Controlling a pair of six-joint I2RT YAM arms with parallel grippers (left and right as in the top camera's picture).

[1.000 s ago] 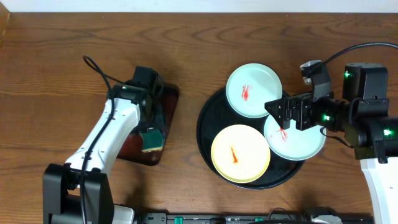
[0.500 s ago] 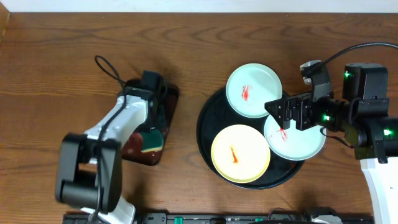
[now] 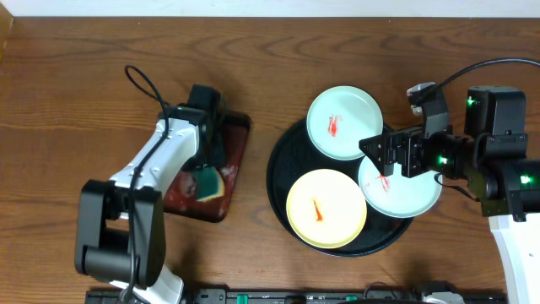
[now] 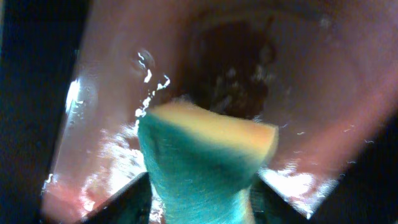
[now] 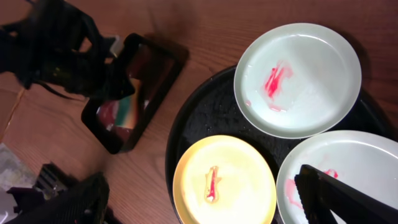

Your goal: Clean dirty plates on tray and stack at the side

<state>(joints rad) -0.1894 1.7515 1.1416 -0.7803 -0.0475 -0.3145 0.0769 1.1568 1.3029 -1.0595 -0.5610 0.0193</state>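
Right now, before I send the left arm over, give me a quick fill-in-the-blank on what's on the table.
The black tray holds ___ plates, each smeared red.
The sponge is in the ___ rectangular tray.
The one plate that isn't mint is ___.
The right gripper hovers above a mint plate with jaws ___.
Missing: three; maroon; yellow; open.

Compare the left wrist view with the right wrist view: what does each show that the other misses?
Only left wrist: the green-and-yellow sponge up close, pinched between the left gripper fingers, and wet gloss on the maroon tray. Only right wrist: the black tray with three smeared plates on it, a yellow plate and two mint plates, plus bare tabletop. Both: sponge and maroon tray.
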